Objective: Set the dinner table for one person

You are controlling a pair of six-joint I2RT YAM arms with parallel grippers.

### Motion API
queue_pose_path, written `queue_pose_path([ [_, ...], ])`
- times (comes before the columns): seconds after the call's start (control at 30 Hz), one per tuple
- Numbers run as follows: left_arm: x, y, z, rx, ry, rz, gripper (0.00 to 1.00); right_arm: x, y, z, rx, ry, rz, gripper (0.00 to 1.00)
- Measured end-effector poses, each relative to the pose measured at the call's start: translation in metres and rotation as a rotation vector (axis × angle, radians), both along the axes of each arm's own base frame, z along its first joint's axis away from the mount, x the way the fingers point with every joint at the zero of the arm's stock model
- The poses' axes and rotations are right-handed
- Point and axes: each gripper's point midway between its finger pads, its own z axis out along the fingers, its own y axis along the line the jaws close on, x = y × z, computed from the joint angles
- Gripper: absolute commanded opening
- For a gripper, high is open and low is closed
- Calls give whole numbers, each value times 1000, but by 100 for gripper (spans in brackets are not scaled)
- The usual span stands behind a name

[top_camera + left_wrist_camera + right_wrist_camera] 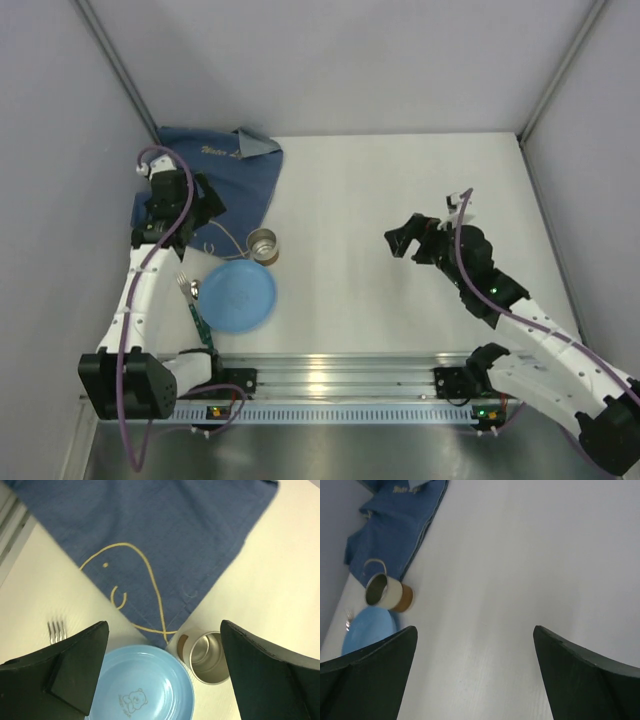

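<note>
Under the left gripper (164, 626), its two fingers spread wide and holding nothing, a dark blue cloth (165, 530), a blue plate (142, 685) and a metal cup (207, 656) sit on the big, smooth, white dinner table (400, 200), which runs on under the right gripper (475, 630), spread wide too.

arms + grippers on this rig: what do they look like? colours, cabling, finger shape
Both arms match: white links on the left arm and right arm, black joint housings, and a purple cable looping along each. The left gripper and right gripper are black, with broad, flat, matte fingers tapering to angled tips. No markings are legible.
</note>
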Motion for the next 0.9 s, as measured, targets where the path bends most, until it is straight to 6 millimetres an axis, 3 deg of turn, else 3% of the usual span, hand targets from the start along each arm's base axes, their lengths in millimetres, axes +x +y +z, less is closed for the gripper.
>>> queue_pose_path([
  [0.17, -16, 17, -24, -51, 100, 160, 98, 0, -15, 4, 141, 85, -140, 100],
  [0.37, -27, 1, -61, -126, 201, 87, 98, -12, -4, -37, 128, 289, -116, 100],
  [0.47, -25, -3, -67, -130, 219, 57, 98, -17, 7, -49, 90, 375, -66, 100],
  [0.7, -19, -1, -85, -99, 276, 27, 98, -7, 59, -39, 20, 443, 98, 100],
  [0.8, -7, -1, -99, -95, 327, 15, 98, -9, 77, -38, -6, 456, 155, 100],
  [0.9, 9, -7, -122, -115, 403, -23, 97, -13, 80, -40, -26, 467, 178, 100],
])
